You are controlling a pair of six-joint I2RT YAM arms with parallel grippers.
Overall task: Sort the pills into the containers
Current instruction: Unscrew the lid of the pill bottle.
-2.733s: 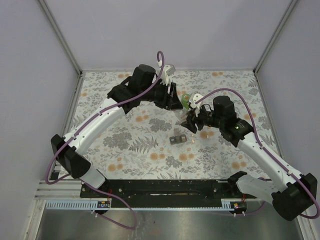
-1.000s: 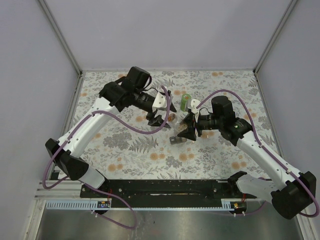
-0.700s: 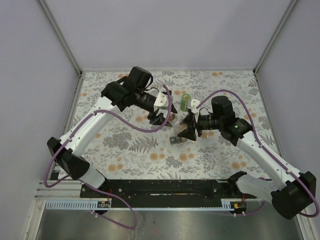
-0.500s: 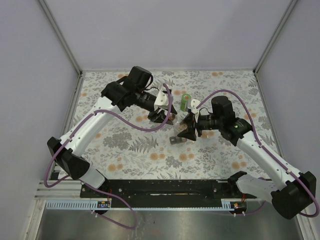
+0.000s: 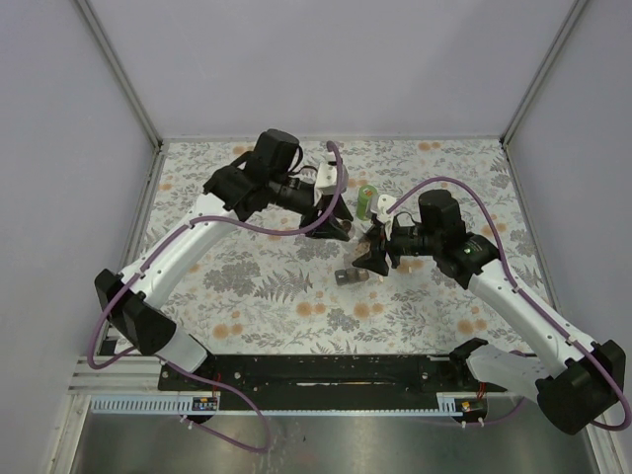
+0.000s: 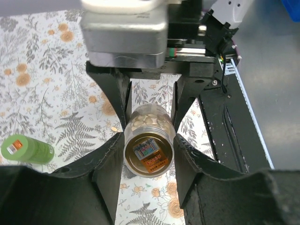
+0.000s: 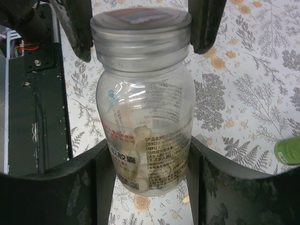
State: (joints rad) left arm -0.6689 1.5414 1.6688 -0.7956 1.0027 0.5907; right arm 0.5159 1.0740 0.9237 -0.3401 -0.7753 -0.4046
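Find the pill bottle [image 7: 143, 126] at mid-table, lifted off the floral table [image 5: 444, 168] and shared between both arms. Note pale pills [image 6: 145, 121] inside the clear body.

Read the right gripper [image 7: 147, 173] as clamped on the bottle body, with one finger [image 7: 101, 183] pressed to each side of the label. Read the left gripper [image 6: 149, 161] as closed on the grey lid [image 7: 140, 18], its dark fingers [image 6: 110, 173] touching the rim on both sides. See the two grippers facing one another along the bottle axis, close together.

Surrounding items:
- Green bottle [image 5: 367, 200]: standing upright on the cloth, just beyond the two grippers toward the far wall, apart from the fingers.
- Small dark object [image 5: 349, 276]: resting on the cloth just nearward of the right gripper, under the held bottle's near side; type not discernible.
- Purple cables [image 5: 449, 183]: looped above each forearm, arching over the working zone.

Boundaries and open room:
- Black base rail [image 5: 326, 370] along the near edge, visible past the bottle in both wrist views.
- Pale enclosure walls [image 5: 59, 197] closing left, right and far sides, with the cloth running up to them.
- Open cloth at the far right corner and between the left forearm and the rail.
- Tightest spot: between the grippers, the green bottle and the small dark object.
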